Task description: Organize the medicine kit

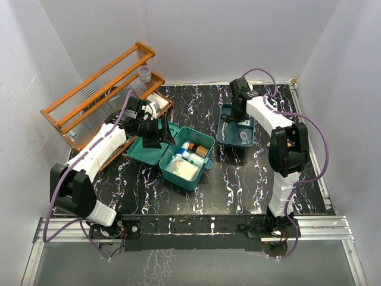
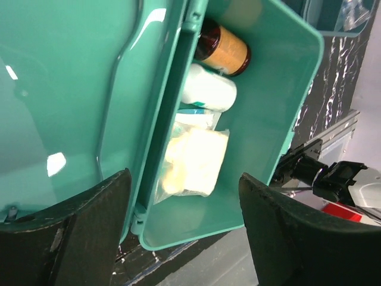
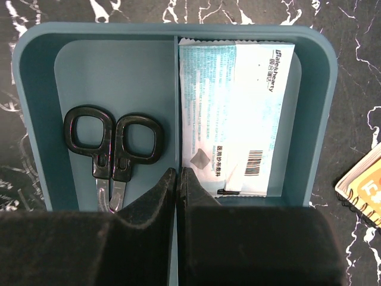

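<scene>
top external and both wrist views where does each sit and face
Top external: above and behind, facing down at the table; left arm, right arm show.
Left wrist: facing into the open medicine kit; left fingers apart.
Right wrist: above the tray with scissors and packet; right fingers shut.
Shared: medicine kit, in top and left wrist.

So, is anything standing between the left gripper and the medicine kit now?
Nothing visible does. The left gripper hangs open right above the medicine kit, over the hinge between its lid and its base. Only the kit's own contents lie below: a brown bottle, a white container and a pale packet.
</scene>
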`<state>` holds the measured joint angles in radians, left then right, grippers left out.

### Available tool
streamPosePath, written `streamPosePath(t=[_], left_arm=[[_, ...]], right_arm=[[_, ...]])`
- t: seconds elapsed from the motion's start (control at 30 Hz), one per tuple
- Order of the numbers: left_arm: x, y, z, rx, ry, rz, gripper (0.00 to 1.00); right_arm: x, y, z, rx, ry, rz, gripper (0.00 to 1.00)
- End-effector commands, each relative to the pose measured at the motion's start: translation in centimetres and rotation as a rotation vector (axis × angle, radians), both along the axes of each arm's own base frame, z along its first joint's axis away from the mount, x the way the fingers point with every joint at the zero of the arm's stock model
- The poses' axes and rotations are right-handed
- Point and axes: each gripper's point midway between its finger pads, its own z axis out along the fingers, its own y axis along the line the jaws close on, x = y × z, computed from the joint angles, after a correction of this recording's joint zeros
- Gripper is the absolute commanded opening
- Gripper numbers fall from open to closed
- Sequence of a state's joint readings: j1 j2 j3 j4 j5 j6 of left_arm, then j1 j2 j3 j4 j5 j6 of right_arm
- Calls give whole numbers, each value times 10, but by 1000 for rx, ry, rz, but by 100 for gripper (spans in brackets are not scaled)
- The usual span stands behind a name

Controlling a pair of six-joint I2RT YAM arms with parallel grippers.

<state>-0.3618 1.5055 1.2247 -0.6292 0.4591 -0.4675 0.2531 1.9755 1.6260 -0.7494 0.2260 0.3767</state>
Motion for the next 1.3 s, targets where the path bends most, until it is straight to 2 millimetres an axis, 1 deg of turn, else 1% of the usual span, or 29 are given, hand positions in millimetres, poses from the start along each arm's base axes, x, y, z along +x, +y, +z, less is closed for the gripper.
streamPosePath(t=[0.0, 0.13, 0.17, 0.27, 0.37, 0.47, 0.57, 0.7, 0.8, 0.9, 0.93, 1.0, 1.07, 1.17, 1.27], left_arm=[[4, 7, 59, -11, -188, 18, 73], [2, 21, 83, 22, -287, 57, 75], [0, 26, 84, 37, -303, 69, 75], [-7, 38, 86, 60, -353, 105, 75], [-14, 39, 90, 24, -410, 112, 74], [-21, 33, 94, -43, -465, 87, 73], [-26, 27, 88, -78, -474, 49, 72], [-30, 19, 68, -92, -412, -7, 72], [-24, 18, 53, -72, -379, -5, 72], [-12, 26, 40, -10, -377, 45, 72], [-10, 27, 38, 1, -375, 46, 73], [-5, 24, 35, -6, -383, 47, 74], [-3, 16, 32, -45, -378, 28, 73], [-1, 8, 27, -80, -349, 12, 70], [0, 4, 24, -92, -315, 21, 61]], right_arm=[[4, 8, 75, 76, -110, -20, 0], [-8, 7, 94, 109, -86, -99, 0], [-13, 6, 96, 114, -69, -116, 0], [-20, 4, 105, 110, -57, -130, 0], [-23, 0, 119, 100, -79, -128, 0], [-26, 0, 132, 105, -97, -107, 0], [-31, 8, 140, 142, -97, -67, 0], [-40, 14, 153, 179, -107, -48, 0], [-49, 19, 160, 195, -94, -25, 0], [-58, 20, 164, 192, -87, -13, 0], [-63, 18, 171, 196, -102, -12, 0], [-70, 19, 177, 206, -115, -4, 0], [-76, 20, 180, 218, -116, 6, 0], [-83, 27, 181, 226, -116, 29, 0], [-91, 30, 177, 223, -108, 33, 0]])
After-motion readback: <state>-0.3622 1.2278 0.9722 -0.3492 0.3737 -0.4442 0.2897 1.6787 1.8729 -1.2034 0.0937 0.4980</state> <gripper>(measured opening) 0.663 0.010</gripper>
